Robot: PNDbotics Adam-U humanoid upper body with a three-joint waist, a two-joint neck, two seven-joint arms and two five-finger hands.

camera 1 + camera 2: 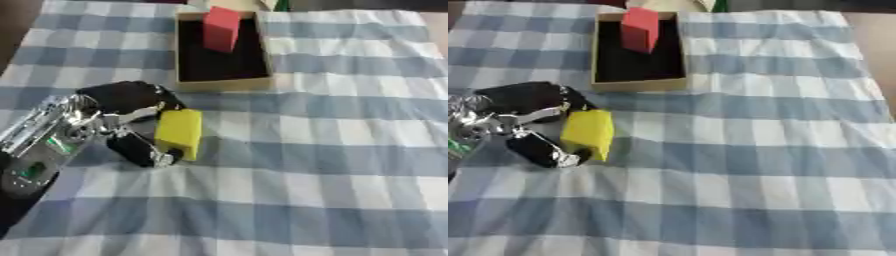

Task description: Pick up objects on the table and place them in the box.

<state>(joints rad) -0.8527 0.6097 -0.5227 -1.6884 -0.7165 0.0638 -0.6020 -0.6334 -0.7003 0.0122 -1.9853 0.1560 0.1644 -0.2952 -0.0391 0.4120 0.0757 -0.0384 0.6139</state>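
Observation:
A yellow block (179,131) is held tilted just above the blue-and-white checked cloth, left of the middle. My left hand (122,115) comes in from the lower left; its curled black fingers (131,95) sit behind the block and its thumb (144,151) in front, pinching it between them. A tan box (223,84) with a dark inside lies at the top middle. A red block (221,29) stands in the box's far part. My right hand shows in neither view.
The checked cloth (332,150) covers most of the table. Some pale and green things (271,4) peek in behind the box at the top edge. Bare brown table shows at the top left corner (17,20).

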